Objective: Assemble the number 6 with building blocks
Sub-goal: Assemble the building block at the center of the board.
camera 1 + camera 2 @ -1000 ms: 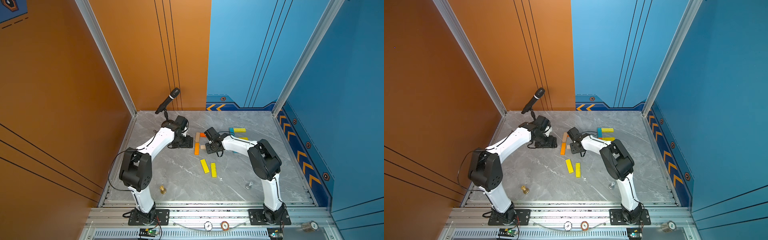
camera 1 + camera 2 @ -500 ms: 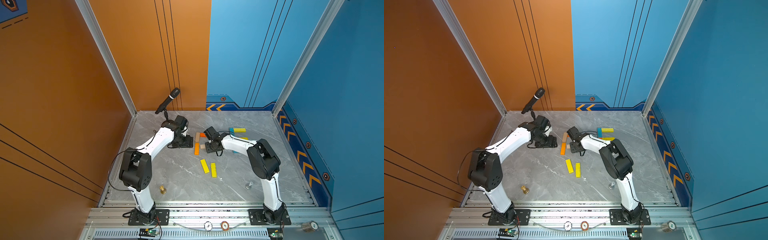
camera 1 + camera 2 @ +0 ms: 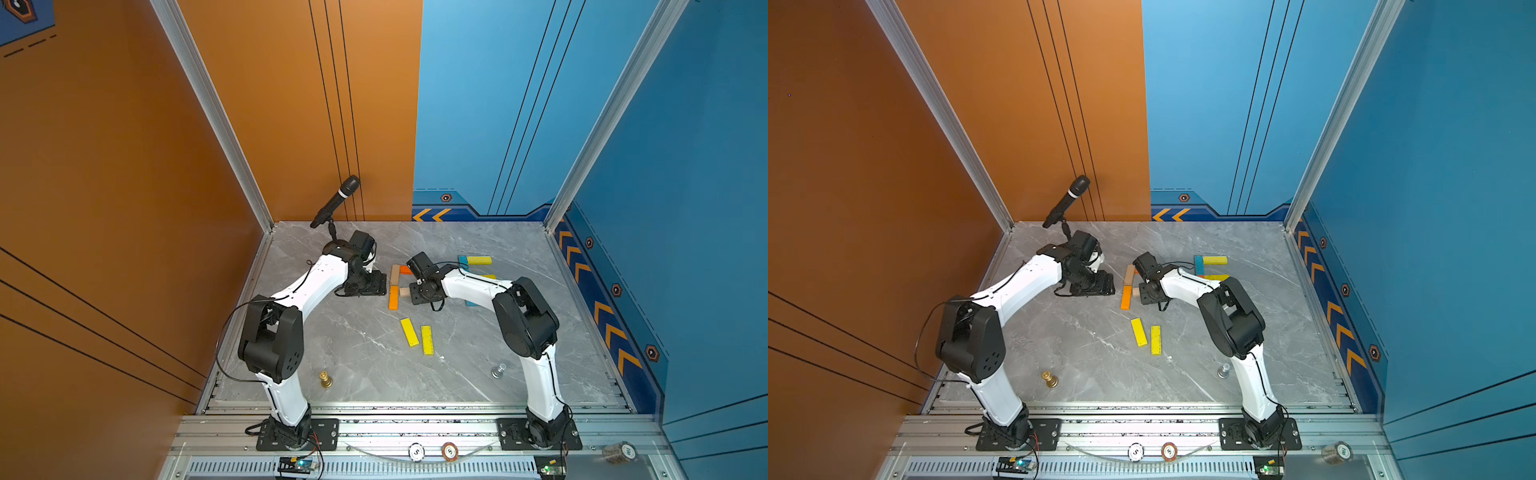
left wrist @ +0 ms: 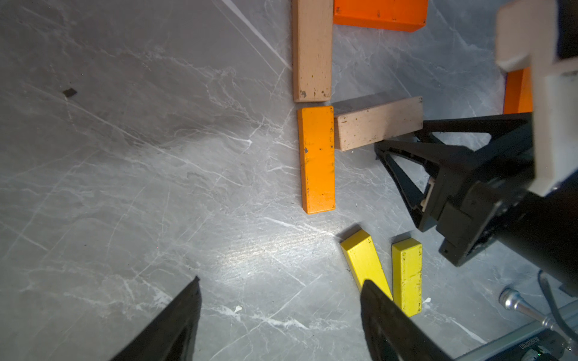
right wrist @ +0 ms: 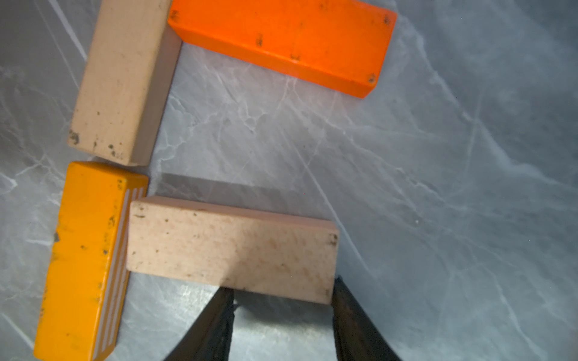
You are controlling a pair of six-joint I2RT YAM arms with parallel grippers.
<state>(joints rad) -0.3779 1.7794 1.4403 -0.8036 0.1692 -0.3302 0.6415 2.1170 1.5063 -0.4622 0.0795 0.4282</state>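
In both top views a pale wood block, an amber block below it and a red-orange block form an upright stroke with a top bar. My right gripper is part open against a second pale wood block. That block rests on the table, its free end against the amber block. My left gripper stands open over bare table to the left of the stroke, nothing between its fingers. Two yellow blocks lie nearer the front. A blue block and a yellow one lie at the back right.
A black microphone stands at the back left corner. A gold chess piece sits front left and a silver one front right beside my right arm. Walls close in three sides of the grey marble table.
My right gripper has edged a little to the left, pushing the pale wood block along. The left arm has hardly moved.
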